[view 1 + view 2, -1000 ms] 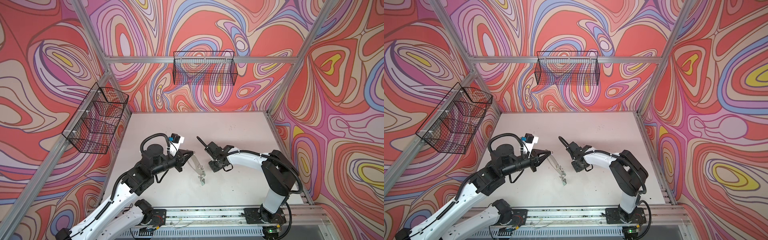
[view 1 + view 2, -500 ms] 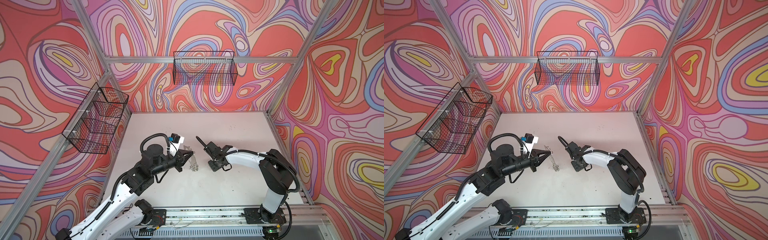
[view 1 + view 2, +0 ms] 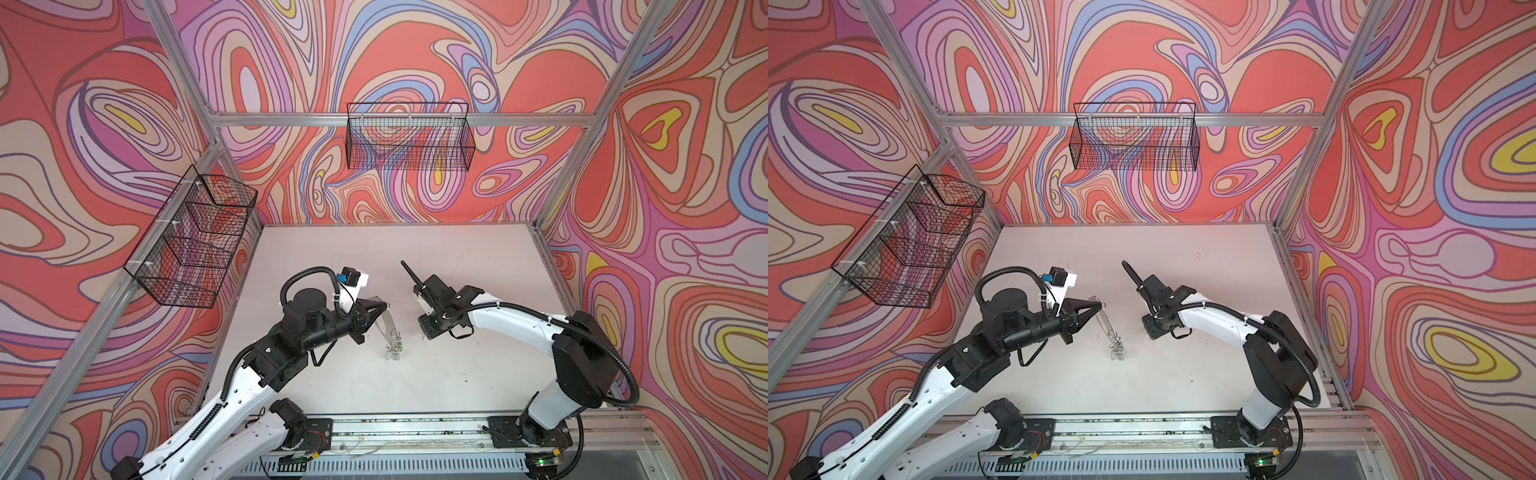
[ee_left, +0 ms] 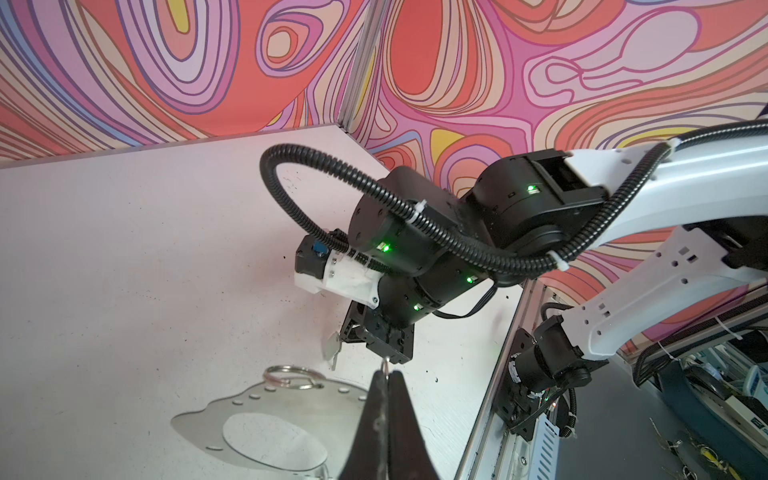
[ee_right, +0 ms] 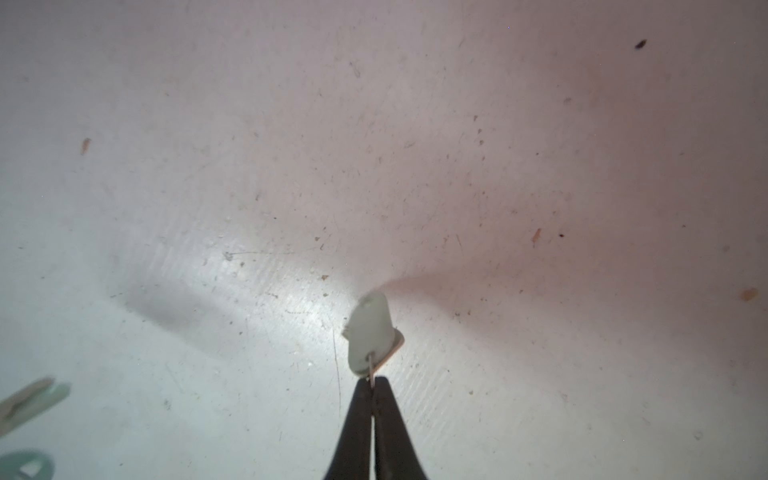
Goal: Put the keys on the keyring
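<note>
Right pincer [image 5: 371, 384], closed, is pinching a key [image 5: 370, 332] across a gap from the keyring [image 4: 316, 401] dangling from the clamped left pincer [image 4: 386, 376].

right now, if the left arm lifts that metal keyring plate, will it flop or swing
Probably stiff, not floppy: the keyring looks like flat sheet metal. Likely to swing, since the left gripper pinches only a thin wire loop at its edge. Its shine suggests slipperiness.

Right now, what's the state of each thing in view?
left hand, shut on keyring loop.
right hand, shut on key wire.
keyring, tilted, hanging from left hand.
key, held by right hand, off keyring.
other keys, dangling at keyring's low end.
</note>
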`<state>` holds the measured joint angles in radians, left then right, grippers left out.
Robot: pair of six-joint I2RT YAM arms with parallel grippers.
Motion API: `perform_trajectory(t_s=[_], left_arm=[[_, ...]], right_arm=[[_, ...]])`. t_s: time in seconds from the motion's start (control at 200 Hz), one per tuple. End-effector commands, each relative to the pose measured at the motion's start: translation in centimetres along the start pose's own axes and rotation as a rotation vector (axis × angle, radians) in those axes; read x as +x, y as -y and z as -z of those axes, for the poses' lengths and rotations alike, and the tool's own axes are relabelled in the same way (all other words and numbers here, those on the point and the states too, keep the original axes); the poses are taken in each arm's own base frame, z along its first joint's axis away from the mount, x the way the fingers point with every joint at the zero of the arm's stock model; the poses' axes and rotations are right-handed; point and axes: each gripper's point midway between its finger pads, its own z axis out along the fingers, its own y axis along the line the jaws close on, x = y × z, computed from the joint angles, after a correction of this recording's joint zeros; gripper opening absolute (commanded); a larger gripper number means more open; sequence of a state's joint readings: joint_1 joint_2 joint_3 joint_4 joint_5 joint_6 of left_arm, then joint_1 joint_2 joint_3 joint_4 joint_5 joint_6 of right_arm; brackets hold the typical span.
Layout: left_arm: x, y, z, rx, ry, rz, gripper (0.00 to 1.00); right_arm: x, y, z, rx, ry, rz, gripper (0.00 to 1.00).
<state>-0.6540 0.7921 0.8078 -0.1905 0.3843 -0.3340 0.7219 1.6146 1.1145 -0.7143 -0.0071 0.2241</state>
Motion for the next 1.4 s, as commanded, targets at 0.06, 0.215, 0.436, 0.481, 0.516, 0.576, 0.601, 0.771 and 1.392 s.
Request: perform_trajectory(t_s=[0.06, 0.215, 0.436, 0.481, 0.516, 0.576, 0.601, 0.771, 1.392], left_arm=[[-1.4, 0.8, 0.7, 0.017, 0.055, -0.027, 0.00], [-1.4, 0.8, 0.6, 0.022, 0.055, -0.026, 0.00], [-1.4, 0.9, 0.6, 0.027, 0.055, -0.024, 0.00], [-1.4, 0.9, 0.6, 0.029, 0.056, -0.023, 0.00], [-1.4, 1.0, 0.6, 0.031, 0.057, -0.023, 0.00], [-1.4, 0.9, 0.5, 0.034, 0.056, -0.021, 0.00], [-1.4, 1.0, 0.5, 0.036, 0.056, -0.019, 0.00], [-1.2, 0.9, 0.5, 0.033, 0.048, -0.015, 0.00], [-1.0, 0.7, 0.7, 0.023, 0.049, -0.013, 0.00]], right_arm=[[0.1, -1.1, 3.2, -0.096, 0.013, -0.050, 0.00], [2.0, -1.1, 4.1, -0.110, -0.032, -0.069, 0.00], [5.8, -0.8, 5.4, -0.107, -0.156, -0.071, 0.00], [6.6, -0.9, 5.3, -0.115, -0.192, -0.064, 0.00], [7.2, -0.8, 5.1, -0.115, -0.223, -0.056, 0.00], [7.7, -0.3, 4.4, -0.085, -0.258, -0.048, 0.00], [7.7, -0.2, 4.1, -0.075, -0.266, -0.046, 0.00], [6.3, -0.1, 1.9, -0.064, -0.267, -0.040, 0.00], [1.4, 1.2, -4.4, -0.021, -0.171, -0.084, 0.00]])
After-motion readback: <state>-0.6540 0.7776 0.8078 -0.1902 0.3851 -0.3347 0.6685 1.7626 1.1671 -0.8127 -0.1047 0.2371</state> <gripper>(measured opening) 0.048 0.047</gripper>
